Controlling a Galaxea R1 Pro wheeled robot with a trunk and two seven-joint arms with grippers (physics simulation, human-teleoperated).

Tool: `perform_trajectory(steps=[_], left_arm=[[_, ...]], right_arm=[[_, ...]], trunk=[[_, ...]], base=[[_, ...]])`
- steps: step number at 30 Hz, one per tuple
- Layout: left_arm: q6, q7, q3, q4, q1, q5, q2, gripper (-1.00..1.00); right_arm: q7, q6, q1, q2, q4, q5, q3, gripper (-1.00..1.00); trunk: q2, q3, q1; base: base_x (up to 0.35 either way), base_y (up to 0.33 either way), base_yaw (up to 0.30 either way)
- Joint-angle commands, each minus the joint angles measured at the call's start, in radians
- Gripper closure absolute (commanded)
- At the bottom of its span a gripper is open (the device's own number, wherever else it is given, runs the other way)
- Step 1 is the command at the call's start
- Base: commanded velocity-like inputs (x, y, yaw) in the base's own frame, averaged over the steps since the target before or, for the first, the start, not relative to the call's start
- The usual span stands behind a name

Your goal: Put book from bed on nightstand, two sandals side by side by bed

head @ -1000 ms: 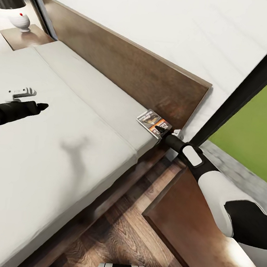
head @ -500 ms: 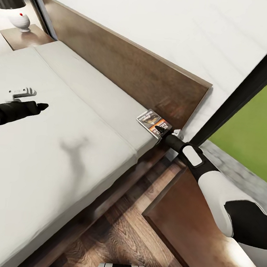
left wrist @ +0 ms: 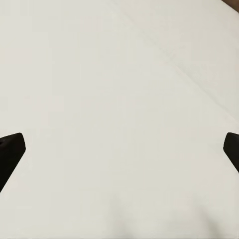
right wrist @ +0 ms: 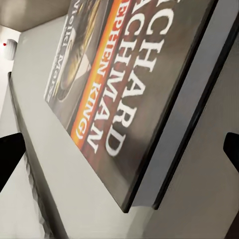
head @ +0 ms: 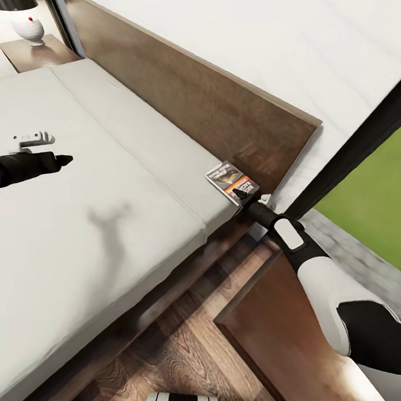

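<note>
While the book [head: 232,182] lies at the bed's [head: 101,228] corner edge, long axis along the headboard [head: 191,96], my right tool [head: 244,196] gapes wide beside it.

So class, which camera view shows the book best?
The head view: the whole book lies at the bed's corner by the headboard, the right gripper at its edge. The right wrist view gives its cover close up, cropped. The left wrist view faces mattress.
</note>
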Motion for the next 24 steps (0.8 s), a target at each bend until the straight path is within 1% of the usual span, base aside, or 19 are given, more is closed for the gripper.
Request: perform_trajectory(steps=[1, 8, 15, 24], left_arm=[[0.003, 0.009, 0.0, -0.001, -0.001, 0.011, 0.0, -1.0], [0.003, 0.009, 0.0, -0.001, -0.001, 0.011, 0.0, -1.0], [0.003, 0.009, 0.0, -0.001, -0.001, 0.011, 0.0, -1.0], [0.003, 0.009, 0.0, -0.001, -0.001, 0.01, 0.001, -1.0]], right_arm=[[0.001, 0.003, -0.001, -0.001, 0.0, -0.006, 0.004, -1.0], [0.002, 0.003, -0.001, -0.001, -0.001, -0.006, 0.004, -1.0], [0.001, 0.004, -0.001, 0.0, -0.001, -0.008, 0.004, -1.0], [0.001, 0.003, -0.001, 0.0, -0.001, -0.008, 0.004, -1.0]], trunk=[[0.0, -0.001, 0.0], [0.0, -0.001, 0.0], [0.0, -0.001, 0.0], [0.0, -0.001, 0.0]], base=[[0.0, 0.0, 0.0], [0.0, 0.0, 0.012], [0.0, 0.0, 0.135], [0.0, 0.0, 0.021]])
